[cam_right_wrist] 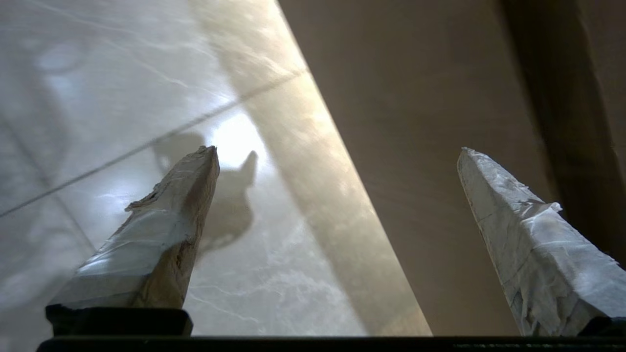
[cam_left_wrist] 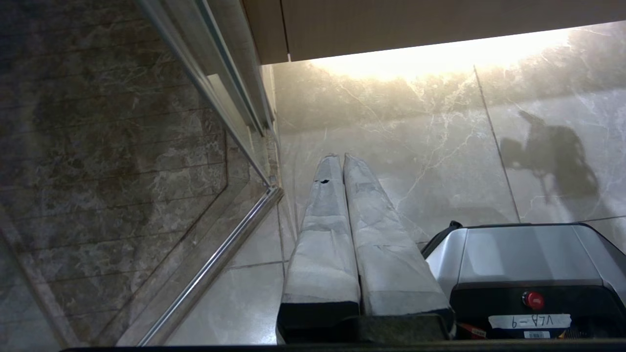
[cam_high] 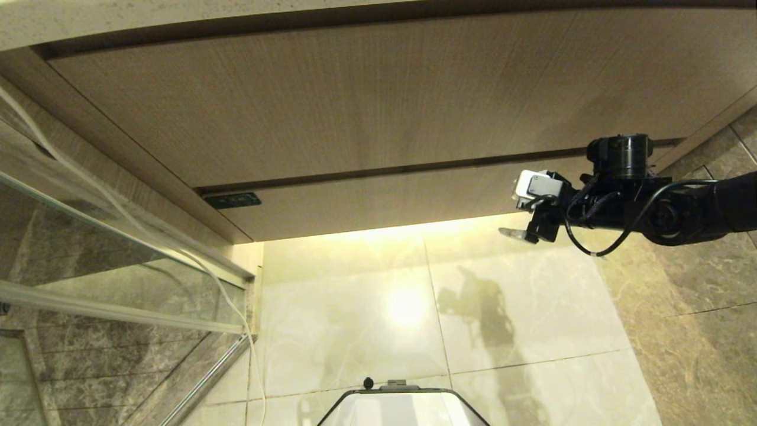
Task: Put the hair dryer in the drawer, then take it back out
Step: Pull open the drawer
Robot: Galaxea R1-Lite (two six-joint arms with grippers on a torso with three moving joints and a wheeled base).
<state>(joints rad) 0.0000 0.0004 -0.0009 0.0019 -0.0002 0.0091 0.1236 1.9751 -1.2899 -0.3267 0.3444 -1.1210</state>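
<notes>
Taped right tool (cam_right_wrist: 337, 151) fingers splayed — before wood-grain drawer (cam_high: 414, 201).

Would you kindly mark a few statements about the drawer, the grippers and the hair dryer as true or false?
1. The drawer is shut. True.
2. The right gripper holds the hair dryer. False: it is open and empty, and no hair dryer is in view.
3. The left gripper is shut. True.
4. The right gripper is near the drawer's labelled end. False: the dark label is at the opposite end.
</notes>
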